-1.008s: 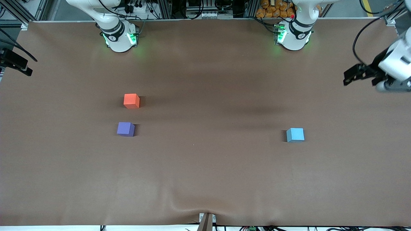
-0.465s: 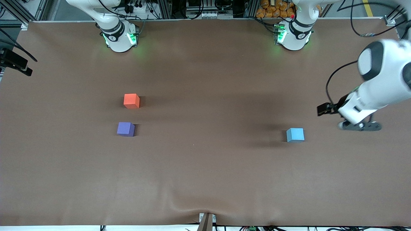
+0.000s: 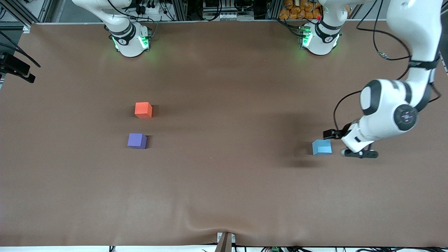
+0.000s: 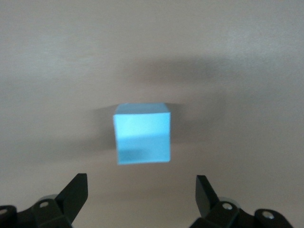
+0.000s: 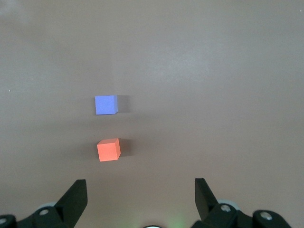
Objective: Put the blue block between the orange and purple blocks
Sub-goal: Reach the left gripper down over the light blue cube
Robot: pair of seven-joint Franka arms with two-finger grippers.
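Observation:
The blue block [image 3: 322, 147] sits on the brown table toward the left arm's end. My left gripper [image 3: 344, 145] is low beside it, open and empty. In the left wrist view the blue block [image 4: 142, 134] lies just ahead of the open left gripper [image 4: 141, 187], outside the fingers. The orange block [image 3: 143, 110] and the purple block [image 3: 137, 140] sit toward the right arm's end, a small gap apart, the purple one nearer the front camera. My right gripper [image 5: 140, 190] is open and empty, high over the table. It looks down on the orange block [image 5: 109, 149] and the purple block [image 5: 105, 105]. It waits.
The brown table cover [image 3: 224, 182] has a wrinkle at its near edge [image 3: 206, 227]. My right gripper [image 3: 15, 68] juts in at the right arm's end. The two arm bases [image 3: 129, 40] [image 3: 320, 38] stand at the table's back edge.
My left arm has swung down from the table's end to beside the blue block. The blocks have not moved.

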